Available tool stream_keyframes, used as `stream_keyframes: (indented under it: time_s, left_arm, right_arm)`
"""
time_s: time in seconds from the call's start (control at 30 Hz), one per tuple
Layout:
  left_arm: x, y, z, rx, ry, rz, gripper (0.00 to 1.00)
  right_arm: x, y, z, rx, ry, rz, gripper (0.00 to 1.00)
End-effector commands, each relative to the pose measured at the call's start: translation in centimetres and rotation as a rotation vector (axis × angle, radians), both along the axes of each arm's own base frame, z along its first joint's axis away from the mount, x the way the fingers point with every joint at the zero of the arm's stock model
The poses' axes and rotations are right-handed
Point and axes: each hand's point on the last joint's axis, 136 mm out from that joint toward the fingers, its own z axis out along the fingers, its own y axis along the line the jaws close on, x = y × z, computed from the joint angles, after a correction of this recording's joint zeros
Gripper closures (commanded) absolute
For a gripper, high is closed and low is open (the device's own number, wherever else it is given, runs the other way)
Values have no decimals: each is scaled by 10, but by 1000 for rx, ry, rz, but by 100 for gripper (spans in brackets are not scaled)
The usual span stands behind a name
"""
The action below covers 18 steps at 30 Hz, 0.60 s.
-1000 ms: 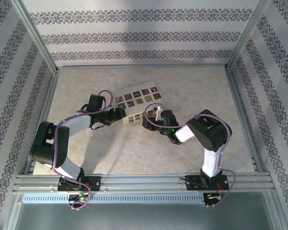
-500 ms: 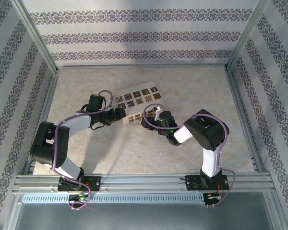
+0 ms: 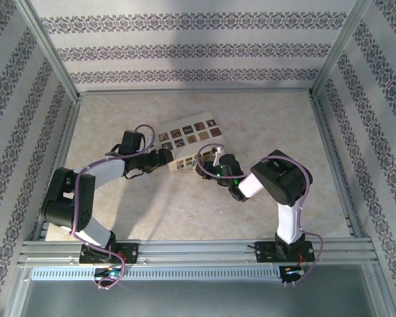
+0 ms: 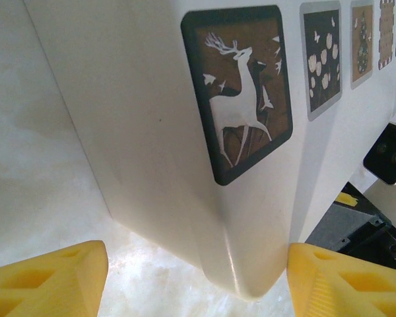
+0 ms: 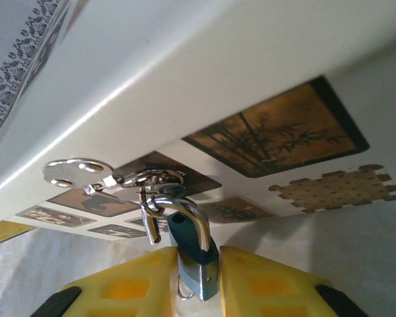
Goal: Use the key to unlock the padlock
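A white box with picture tiles lies mid-table. From its metal hasp hangs the padlock, which has a blue body and a silver shackle. A round hole shows in the top of the body. My right gripper is shut on the padlock body, a yellow finger against each side. It sits at the box's front edge. A thin wire ring pokes out under the body; the key itself is hidden. My left gripper stands open around the box's near left corner, its right finger touching the box.
A deer tile faces the left wrist camera. Patterned walls and metal posts close in the table on three sides. Bare tabletop stretches between the box and the arm bases.
My right gripper has slid a little left toward the box front and its fingers have come together on the padlock. The left arm and the box have stayed put.
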Motion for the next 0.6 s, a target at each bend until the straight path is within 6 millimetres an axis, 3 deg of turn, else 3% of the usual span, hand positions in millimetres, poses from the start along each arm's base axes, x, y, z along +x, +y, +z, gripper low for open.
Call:
stream_keyframes:
  time_s: [0.0, 0.2, 0.57]
  left_arm:
    - [-10, 6, -14, 44, 41, 28, 30]
    - [-9, 7, -13, 44, 41, 30, 30]
    - [-21, 7, -16, 41, 56, 37, 30]
  right_arm:
    - [-10, -3, -12, -30, 32, -11, 77]
    - [-5, 3, -4, -12, 10, 2, 90]
    - [-2, -13, 14, -21, 0, -87, 100]
